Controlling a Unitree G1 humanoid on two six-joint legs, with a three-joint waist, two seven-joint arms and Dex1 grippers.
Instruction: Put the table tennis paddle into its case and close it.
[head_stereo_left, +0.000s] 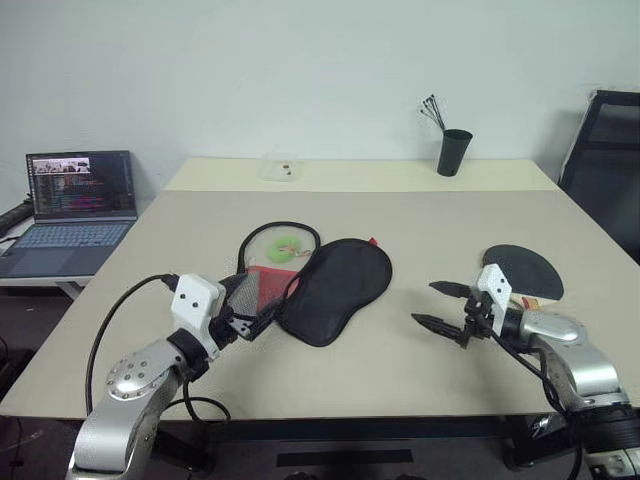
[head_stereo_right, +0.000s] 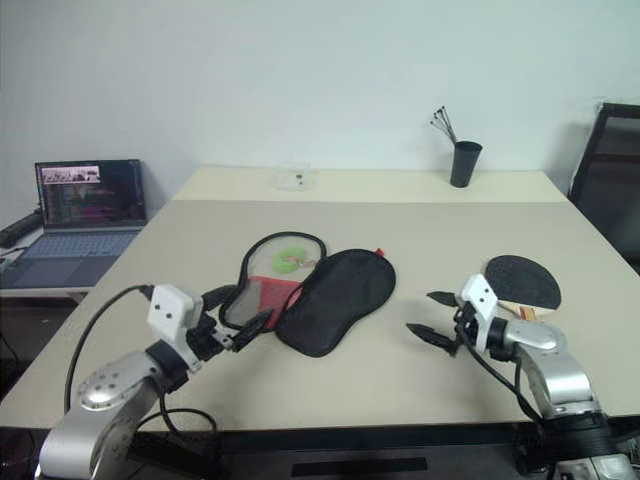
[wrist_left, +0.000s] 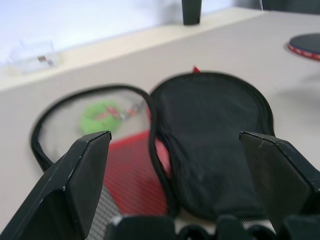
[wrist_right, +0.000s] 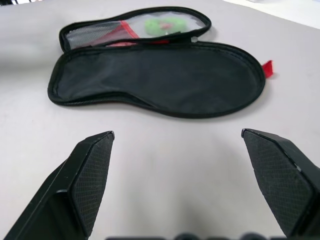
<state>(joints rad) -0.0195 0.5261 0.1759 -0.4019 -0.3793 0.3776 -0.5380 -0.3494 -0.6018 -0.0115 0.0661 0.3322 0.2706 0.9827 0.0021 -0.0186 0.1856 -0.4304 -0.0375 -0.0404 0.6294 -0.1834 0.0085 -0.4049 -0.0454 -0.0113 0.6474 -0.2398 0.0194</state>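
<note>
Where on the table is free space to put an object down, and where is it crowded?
Bare tabletop lies between the open case and the table tennis paddle, where the right gripper hovers, and behind the case up to the black cup and clear box. The case's near left end is crowded by the left gripper.

A plain pale wall (head_stereo_left: 300, 70) fills the upper part of the frame, evenly lit. Below it stands a large beige table (head_stereo_left: 420, 210), and a second, lighter tabletop (head_stereo_left: 360, 176) touches its far edge. At the left edge an open laptop (head_stereo_left: 75, 205) with a lit screen sits on a lower surface. A black chair (head_stereo_left: 605, 160) stands at the right edge.
</note>
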